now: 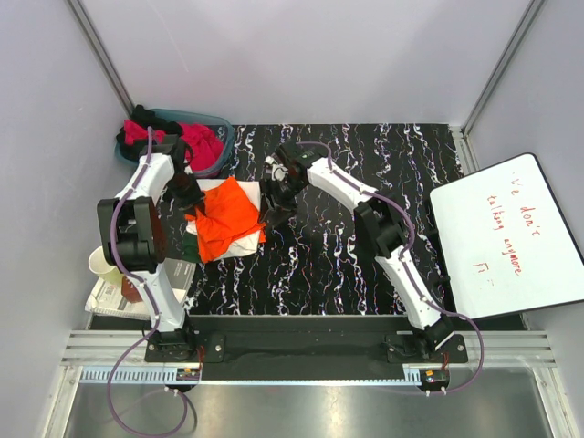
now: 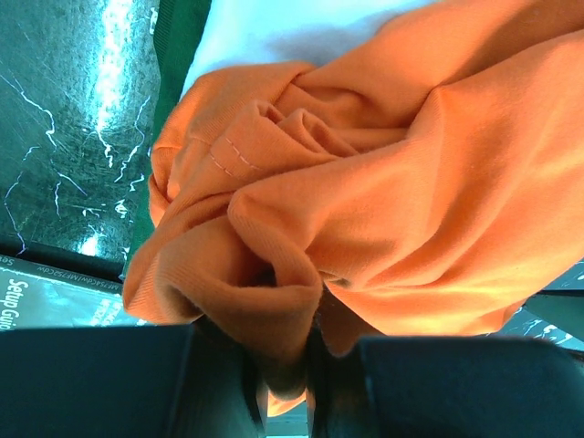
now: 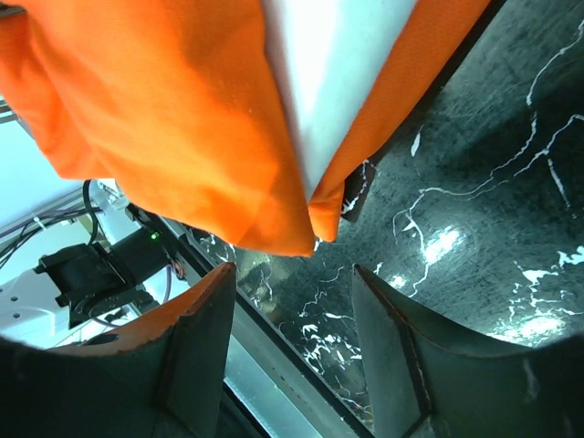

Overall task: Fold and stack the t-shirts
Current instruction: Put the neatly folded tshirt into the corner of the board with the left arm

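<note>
A bright orange t-shirt [image 1: 228, 219] lies bunched on a white t-shirt [image 1: 241, 245] at the table's left. My left gripper [image 1: 193, 206] is at its left edge, and in the left wrist view my left gripper [image 2: 287, 374] is shut on a fold of the orange t-shirt [image 2: 383, 182]; the white t-shirt [image 2: 274, 32] shows behind. My right gripper [image 1: 274, 206] is at the shirt's right edge. In the right wrist view my right gripper [image 3: 292, 301] is open and empty just below the orange t-shirt [image 3: 182, 119] and the white t-shirt [image 3: 328, 82]. A magenta t-shirt [image 1: 203, 144] and a black one [image 1: 141, 117] lie in the basket.
A teal basket [image 1: 219, 120] stands at the back left. A white board with red writing [image 1: 506, 242] lies at the right. A paper cup [image 1: 103, 265] and papers [image 1: 109, 297] sit on the table's front left corner. A dark green cloth [image 1: 189, 246] shows under the shirts.
</note>
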`<state>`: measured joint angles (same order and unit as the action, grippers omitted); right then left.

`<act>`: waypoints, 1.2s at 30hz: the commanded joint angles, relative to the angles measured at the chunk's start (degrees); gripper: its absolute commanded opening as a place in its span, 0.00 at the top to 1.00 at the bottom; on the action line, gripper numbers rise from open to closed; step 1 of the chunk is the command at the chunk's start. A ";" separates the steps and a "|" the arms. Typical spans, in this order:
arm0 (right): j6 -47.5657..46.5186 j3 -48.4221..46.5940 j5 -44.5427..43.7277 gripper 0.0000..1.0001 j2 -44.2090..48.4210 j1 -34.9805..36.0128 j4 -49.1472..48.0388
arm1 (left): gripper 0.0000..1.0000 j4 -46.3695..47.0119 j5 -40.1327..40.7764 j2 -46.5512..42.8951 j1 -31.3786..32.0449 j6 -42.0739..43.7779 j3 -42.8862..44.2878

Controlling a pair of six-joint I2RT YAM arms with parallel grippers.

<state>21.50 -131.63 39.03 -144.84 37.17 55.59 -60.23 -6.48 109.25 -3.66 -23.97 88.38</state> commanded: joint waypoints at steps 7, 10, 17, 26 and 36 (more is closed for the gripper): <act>2.85 -0.11 2.99 0.39 2.20 0.27 -5.85 | 0.86 3.10 -0.90 1.84 -0.21 1.38 -0.05; 3.02 -3.62 2.98 0.41 -0.17 0.19 -5.76 | 0.87 3.19 -0.90 1.93 -0.21 1.64 -0.31; 3.99 -7.32 4.74 0.47 -3.35 0.36 -5.76 | 0.87 3.10 -0.64 2.54 -0.21 1.73 -0.31; 3.73 -4.77 4.48 0.48 -2.64 0.36 -5.85 | 0.87 3.19 -1.52 3.34 -0.12 1.82 0.74; 3.38 -7.23 7.56 0.58 -5.02 0.45 -5.93 | 0.87 3.10 -1.43 3.42 -0.12 2.34 0.65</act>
<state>25.39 -136.73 43.51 -149.16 37.19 50.33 -59.81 -7.03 111.63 -3.73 -22.46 88.38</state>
